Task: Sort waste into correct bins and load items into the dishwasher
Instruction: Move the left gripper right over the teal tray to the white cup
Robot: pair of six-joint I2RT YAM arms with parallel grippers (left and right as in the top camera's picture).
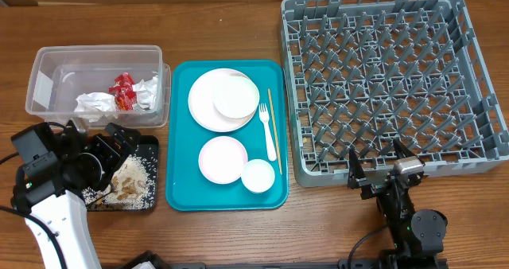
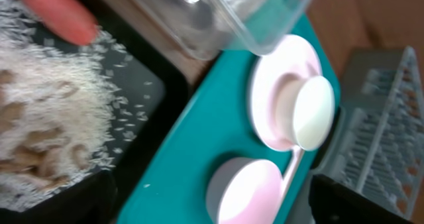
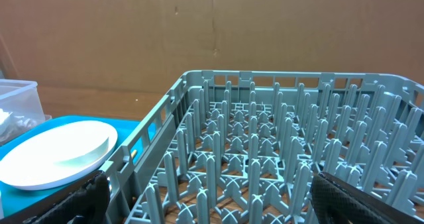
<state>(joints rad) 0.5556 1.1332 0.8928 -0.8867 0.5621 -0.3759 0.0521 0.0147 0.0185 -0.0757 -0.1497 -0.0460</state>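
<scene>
My left gripper (image 1: 119,146) hangs open over the black bin (image 1: 149,145), nothing between its fingers. Loose rice scraps (image 1: 131,181) fill that bin, and in the left wrist view an orange carrot (image 2: 53,12) lies on the rice (image 2: 40,105). The clear bin (image 1: 48,62) holds a red wrapper (image 1: 123,91) and white napkins (image 1: 95,102). A white plate, a white bowl, a pink bowl (image 1: 223,159), a cup (image 1: 258,176), a fork (image 1: 268,134) and a wooden stick (image 1: 274,130) lie on the teal tray (image 1: 183,181). My right gripper (image 1: 378,167) stands open at the front edge of the grey dishwasher rack (image 1: 290,102).
The rack's upright pegs (image 3: 252,151) fill the right wrist view, with a white plate (image 3: 53,154) to their left. Bare wooden table lies in front of the teal tray and behind the bins. A cardboard wall (image 3: 212,32) stands behind the table.
</scene>
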